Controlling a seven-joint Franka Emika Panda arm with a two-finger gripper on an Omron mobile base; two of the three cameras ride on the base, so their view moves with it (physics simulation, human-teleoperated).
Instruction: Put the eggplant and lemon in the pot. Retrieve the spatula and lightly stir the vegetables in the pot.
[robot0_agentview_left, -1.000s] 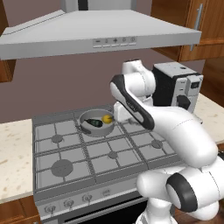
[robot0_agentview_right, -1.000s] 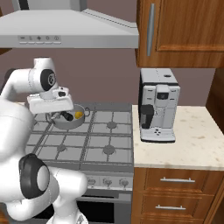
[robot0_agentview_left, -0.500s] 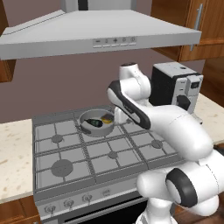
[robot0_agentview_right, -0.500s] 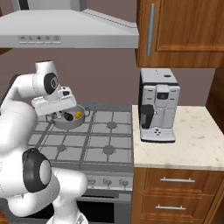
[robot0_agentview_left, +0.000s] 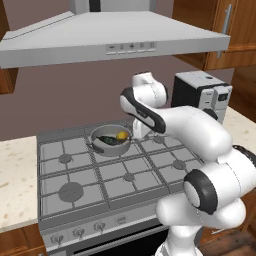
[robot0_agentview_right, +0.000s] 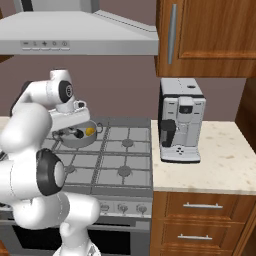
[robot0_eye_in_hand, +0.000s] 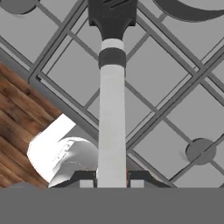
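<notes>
From the hand camera I see my gripper (robot0_eye_in_hand: 112, 178) closed on the spatula (robot0_eye_in_hand: 112, 87), the two dark fingertips (robot0_eye_in_hand: 84, 177) pressed against the base of its pale handle, which runs straight up the view to the black blade at the top edge. Under it lie the grey grates of the stove (robot0_eye_in_hand: 175, 109) with one round burner cap at the lower right of that view, and a strip of wooden floor past the stove's front edge on the left. From the left base camera the stove (robot0_agentview_left: 75, 175) sits between two speckled counter runs, its knobs along the front edge. My arm reaches over the right half of the cooktop toward the back. The pot (robot0_agentview_left: 110, 140) stands on the rear middle burner, near the stove's back edge, and inside it the eggplant (robot0_agentview_left: 106, 139) lies dark along the left with the lemon (robot0_agentview_left: 121, 135) just beside it on the right. In the right base camera the pot (robot0_agentview_right: 80, 136) shows the lemon (robot0_agentview_right: 89, 131) against its right wall. Further right, a coffee machine (robot0_agentview_right: 180, 120) stands on the counter (robot0_agentview_right: 220, 160) near the wall, and the range hood (robot0_agentview_left: 120, 42) hangs over everything.
</notes>
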